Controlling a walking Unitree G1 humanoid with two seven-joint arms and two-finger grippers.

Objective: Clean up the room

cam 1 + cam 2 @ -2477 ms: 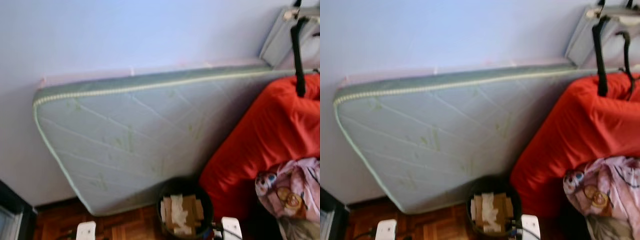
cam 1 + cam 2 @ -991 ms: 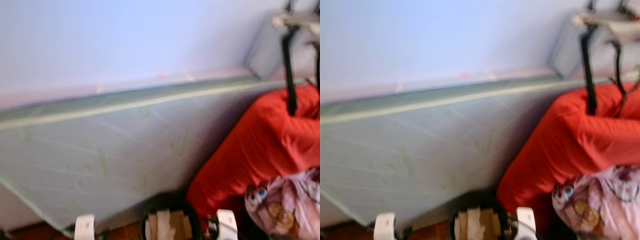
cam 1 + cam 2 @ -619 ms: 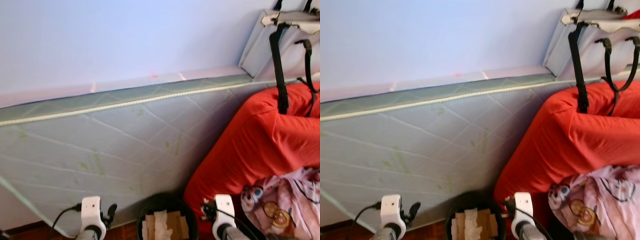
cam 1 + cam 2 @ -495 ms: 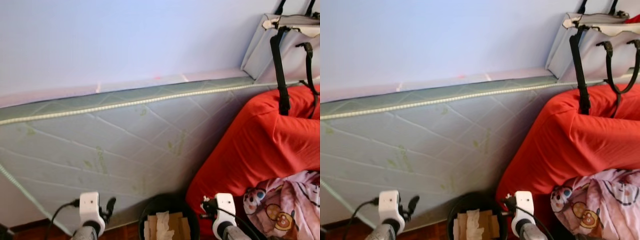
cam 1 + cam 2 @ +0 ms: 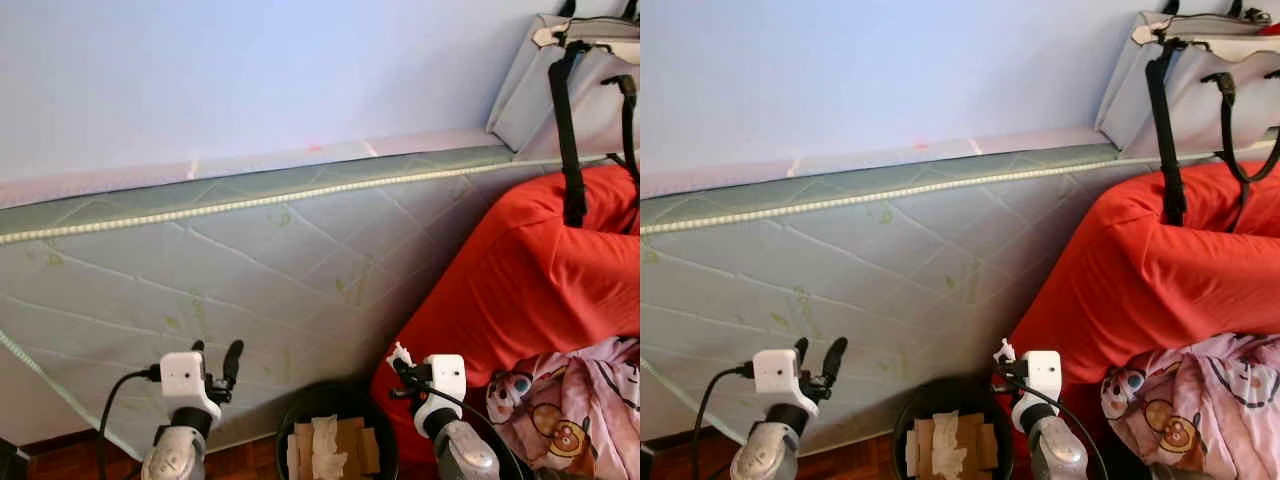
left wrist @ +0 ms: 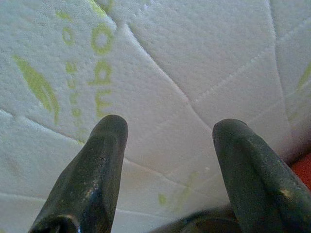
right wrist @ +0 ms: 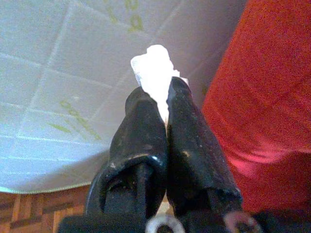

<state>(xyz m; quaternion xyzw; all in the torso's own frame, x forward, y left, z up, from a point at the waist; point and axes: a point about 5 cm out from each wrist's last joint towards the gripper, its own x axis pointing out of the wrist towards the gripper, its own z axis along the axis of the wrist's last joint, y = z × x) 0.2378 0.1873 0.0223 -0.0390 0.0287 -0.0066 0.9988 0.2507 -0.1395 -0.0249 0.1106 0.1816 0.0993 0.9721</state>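
Closest to me, I have the right gripper [image 7: 163, 104] raised, its two black fingers pressed together on a small scrap of white tissue [image 7: 154, 73]. The tissue sticks out past the fingertips, its long axis running along the fingers and its ragged end pointing away from the wrist, toward the mattress. In the head views I see that same scrap as a white tuft [image 5: 399, 354] at the tip of the gripper, held in the air just above the right rim of the black bin [image 5: 290, 440]. The left gripper [image 6: 167, 141] is also up, its fingers spread apart with nothing between them, facing the quilted cover just left of the bin. The bin stands on the wood parquet floor [image 5: 80, 462] between my two arms and holds brown card pieces and crumpled white paper [image 5: 322, 448]. To its right a pink patterned blanket [image 5: 575, 400] lies bunched against a large red cushion [image 5: 530, 290]. Behind all of this a pale green mattress [image 5: 250, 280] stands on its long edge, leaning on the pale wall [image 5: 250, 70], its top edge running from left to right. Farthest back, at the upper right, a light grey bag with black straps [image 5: 1180, 70] sits above the cushion.
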